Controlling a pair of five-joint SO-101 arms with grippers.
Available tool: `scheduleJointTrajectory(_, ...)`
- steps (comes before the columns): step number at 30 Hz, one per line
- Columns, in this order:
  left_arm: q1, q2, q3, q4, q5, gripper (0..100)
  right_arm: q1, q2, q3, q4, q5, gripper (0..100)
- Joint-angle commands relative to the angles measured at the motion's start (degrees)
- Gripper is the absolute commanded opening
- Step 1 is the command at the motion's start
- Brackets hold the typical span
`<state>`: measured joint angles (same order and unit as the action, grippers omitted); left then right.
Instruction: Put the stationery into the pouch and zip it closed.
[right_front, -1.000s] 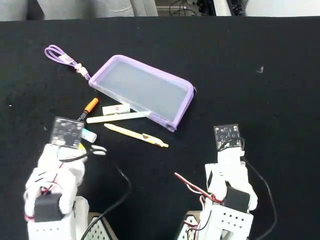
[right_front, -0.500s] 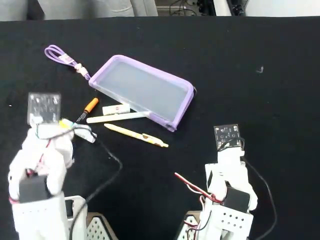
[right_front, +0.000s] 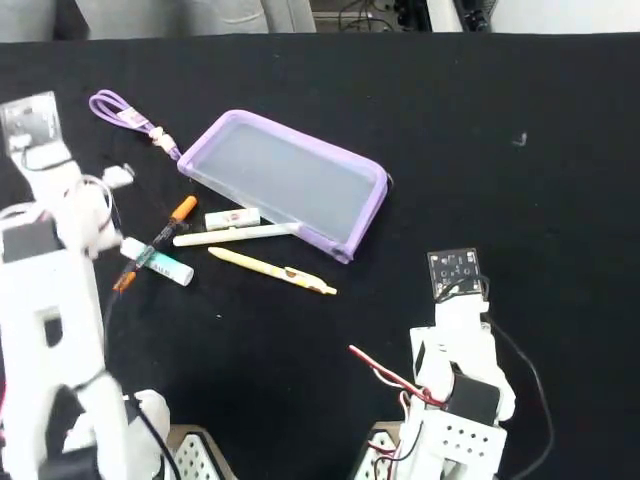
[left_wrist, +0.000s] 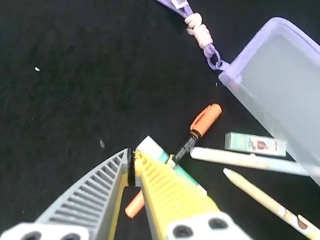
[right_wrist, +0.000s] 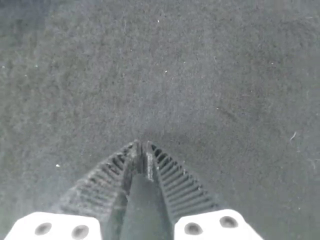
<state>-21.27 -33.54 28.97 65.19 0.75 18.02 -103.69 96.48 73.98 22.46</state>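
Left of centre in the high view the stationery lies loose on the black table, just below the pouch: an orange marker crossed over a white-and-teal tube, a small eraser, a white pen whose tip touches the pouch's lower edge, and a yellow pen a little further down. All of it looks light, stiff and smooth. The round barrels will likely roll or squirt out of a pinch, so each is best taken across its middle, jaws square to its length. The marker should come off the tube first.

The pouch is soft and lilac-edged with a clear face, and will probably sag and slide when pushed. One arm should pin it near a corner while the other fills it or draws the zip. I cannot tell whether the zip is open. Its strap trails to the upper left.

The left gripper hangs above the tube, jaws pressed together and empty. The right gripper, at lower right well apart from everything, is likewise closed on nothing.
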Motion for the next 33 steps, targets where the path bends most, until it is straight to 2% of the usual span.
scheduleJointTrajectory(1,-0.66,11.08,-10.86,-0.62,1.85,3,0.97,-4.62,-0.04,-0.09,0.44,1.5)
scheduleJointTrajectory(11,-0.66,34.11,-27.74,-0.62,8.26,3,0.97,-4.62,-0.04,0.0,0.53,1.5)
scheduleJointTrajectory(17,-0.75,37.63,-25.36,-1.14,12.48,3,0.79,-4.7,-0.04,-1.23,0.53,1.5)
scheduleJointTrajectory(20,-2.15,39.12,-24.48,-2.2,18.2,3,0.7,-4.7,-0.66,-2.02,0.53,1.6)
scheduleJointTrajectory(23,-6.64,41.76,-23.34,-5.27,24.7,3,0.53,-4.7,-1.19,-5.89,0.53,2.0)
scheduleJointTrajectory(26,-10.86,45.19,-21.32,-9.85,28.84,3,0.18,-4.79,-1.54,-10.9,0.0,10.9)
scheduleJointTrajectory(29,-13.93,48.53,-21.23,-13.1,29.71,3,-5.98,-4.7,-4.18,-13.1,-0.09,19.1)
scheduleJointTrajectory(33,-16.22,52.22,-22.11,-14.68,33.23,3,-15.65,-4.62,-10.68,-12.31,-3.16,19.4)
